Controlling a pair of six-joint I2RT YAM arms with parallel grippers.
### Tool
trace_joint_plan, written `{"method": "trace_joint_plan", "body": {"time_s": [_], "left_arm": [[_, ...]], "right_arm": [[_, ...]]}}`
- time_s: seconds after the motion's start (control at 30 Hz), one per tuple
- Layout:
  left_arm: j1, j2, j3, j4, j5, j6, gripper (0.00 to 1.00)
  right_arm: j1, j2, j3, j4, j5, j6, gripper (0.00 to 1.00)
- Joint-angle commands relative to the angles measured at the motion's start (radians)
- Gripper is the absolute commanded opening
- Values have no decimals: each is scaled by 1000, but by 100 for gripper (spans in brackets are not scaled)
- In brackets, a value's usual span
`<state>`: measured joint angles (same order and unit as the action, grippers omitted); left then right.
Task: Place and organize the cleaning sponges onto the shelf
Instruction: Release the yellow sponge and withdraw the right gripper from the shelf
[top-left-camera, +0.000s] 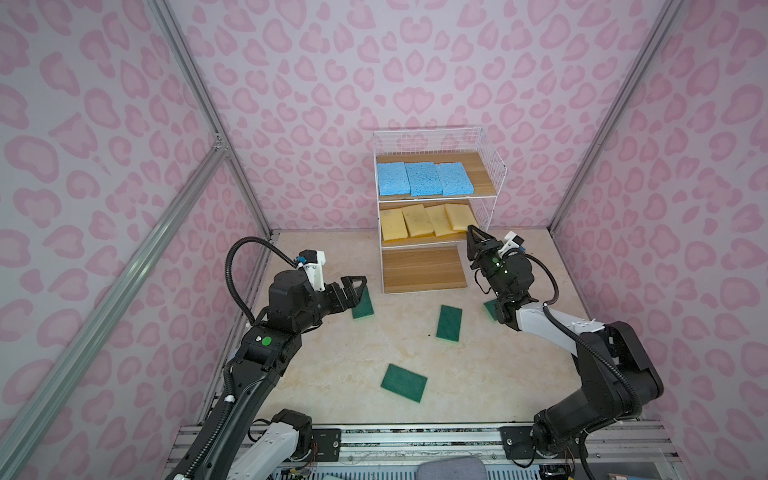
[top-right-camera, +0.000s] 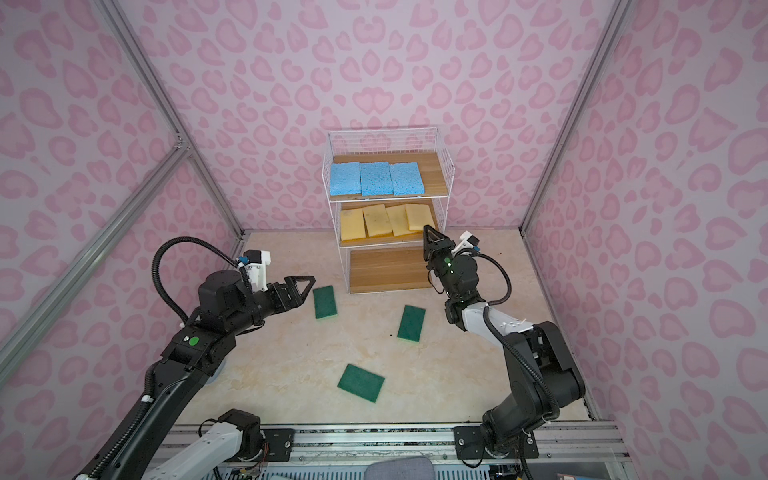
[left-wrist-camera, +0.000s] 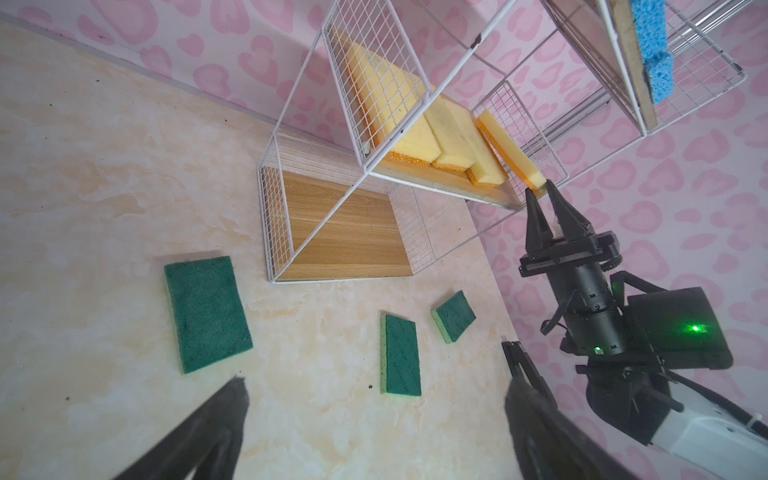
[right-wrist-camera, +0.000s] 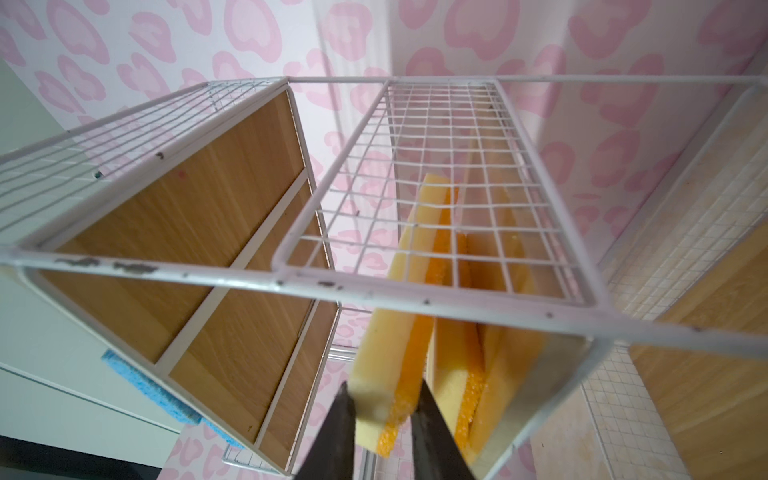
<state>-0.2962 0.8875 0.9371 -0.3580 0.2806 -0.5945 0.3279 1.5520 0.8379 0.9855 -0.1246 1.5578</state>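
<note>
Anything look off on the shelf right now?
Yes. On the middle tier of the shelf the yellow sponges overlap like shingles instead of lying flat. The rightmost yellow sponge leans on its neighbour, its corner between the fingers of the right hand. Four green sponges lie scattered on the table.

Seven sponges (top-left-camera: 422, 178) lie on the shelf (top-left-camera: 424, 270); four, seemingly, on the table (top-left-camera: 332, 374) before it.

Top views look down (high, far); wrist views share the shelf (left-wrist-camera: 345, 232).
</note>
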Motion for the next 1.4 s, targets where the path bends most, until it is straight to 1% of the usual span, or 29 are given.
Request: {"method": "trace_joint_plan", "body": {"time_s": [0.0, 0.17, 0.27, 0.47, 0.63, 0.73, 0.9, 0.97, 1.17, 1.37], "left_arm": [[1, -7, -5, 7, 0, 1, 98], [3, -16, -11, 8, 2, 1, 98], [3, -16, -15, 7, 4, 1, 98], [5, -21, -12, 6, 2, 5, 98], [6, -14, -17, 14, 9, 1, 98], [6, -11, -18, 16, 8, 1, 98], [6, -5, -17, 19, 11, 1, 98], [6, -4, -18, 20, 11, 0, 98], [5, 0, -18, 23, 12, -1, 98], [6, -2, -23, 23, 10, -4, 98]], "right_arm": [[4, -39, 11, -87, 4, -121, 24], [1, -96, 25, -196, 28, -234, 22], [0, -125, 53, -284, 47, -327, 21], [2, -147, 163, -478, 56, -567, 21], [-3, -134, 215, -580, 74, -658, 20], [-7, -119, 223, -602, 77, -676, 20], [-8, -109, 232, -654, 118, -725, 20], [-13, -101, 232, -653, 116, -723, 20], [-44, -65, 225, -622, 43, -642, 20], [-93, -32, 215, -564, -64, -534, 20]]}}
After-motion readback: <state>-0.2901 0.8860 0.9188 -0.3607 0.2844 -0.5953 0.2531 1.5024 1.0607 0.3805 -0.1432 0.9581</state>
